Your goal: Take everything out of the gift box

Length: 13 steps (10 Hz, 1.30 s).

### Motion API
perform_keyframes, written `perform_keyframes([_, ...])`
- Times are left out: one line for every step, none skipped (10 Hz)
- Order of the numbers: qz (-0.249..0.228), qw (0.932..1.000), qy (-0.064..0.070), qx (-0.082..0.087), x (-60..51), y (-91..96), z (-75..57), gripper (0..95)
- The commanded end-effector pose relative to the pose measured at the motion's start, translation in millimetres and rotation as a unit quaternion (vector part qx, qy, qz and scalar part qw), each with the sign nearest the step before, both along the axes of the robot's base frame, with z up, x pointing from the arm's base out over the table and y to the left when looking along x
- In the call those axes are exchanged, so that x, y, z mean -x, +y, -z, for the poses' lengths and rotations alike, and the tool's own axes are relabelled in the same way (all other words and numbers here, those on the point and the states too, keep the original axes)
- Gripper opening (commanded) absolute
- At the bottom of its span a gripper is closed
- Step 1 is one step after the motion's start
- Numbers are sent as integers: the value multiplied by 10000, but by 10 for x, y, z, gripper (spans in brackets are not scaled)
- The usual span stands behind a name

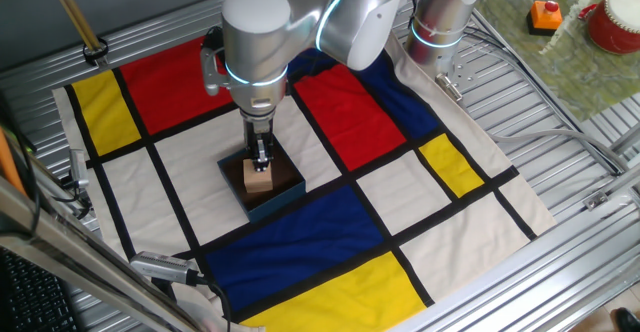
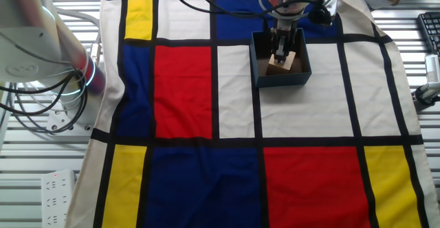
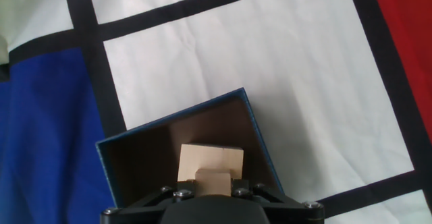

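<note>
Inside the box, a block is sitting on the brown floor. Gripper is reaching down into the box at the block; grip cannot be confirmed. Box is resting on a white square of the cloth.

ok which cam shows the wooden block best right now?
Hand view: the wooden block is close and large inside the gift box, only its near edge hidden by the gripper. One fixed view shows it small under the fingers; the other does too.
</note>
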<state>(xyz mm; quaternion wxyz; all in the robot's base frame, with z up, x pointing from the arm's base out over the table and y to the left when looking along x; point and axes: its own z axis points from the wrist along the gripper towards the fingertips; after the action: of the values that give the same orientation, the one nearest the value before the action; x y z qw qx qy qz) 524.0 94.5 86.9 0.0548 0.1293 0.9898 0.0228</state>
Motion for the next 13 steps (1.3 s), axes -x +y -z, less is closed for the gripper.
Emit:
perform_keyframes([-83,10000,55,6,-12,-8,-15,0])
perform_keyframes([-146,9998,102,22,-43,-8,-114,0])
perform_keyframes([-237,9996,93,119,-65,2,-216,0])
perform_keyframes([-337,9992,-84,210,-80,6,-316,0])
perform_keyframes([-445,9984,-234,242,-79,2,-363,0])
perform_keyframes([-596,9974,-307,264,-64,-19,-446,0])
perform_keyframes([-777,9960,-328,286,-42,-70,-516,0])
perform_keyframes([-1109,9927,-325,342,17,-194,-604,0])
perform_keyframes([-1188,9919,-313,328,44,-251,-638,0])
perform_keyframes([-1370,9896,-308,322,100,-384,-690,0])
perform_keyframes([-1538,9872,-291,321,135,-523,-710,0])
perform_keyframes([-1690,9850,-183,280,159,-703,-712,0])
perform_keyframes([-1810,9831,-164,240,181,-844,-717,0])
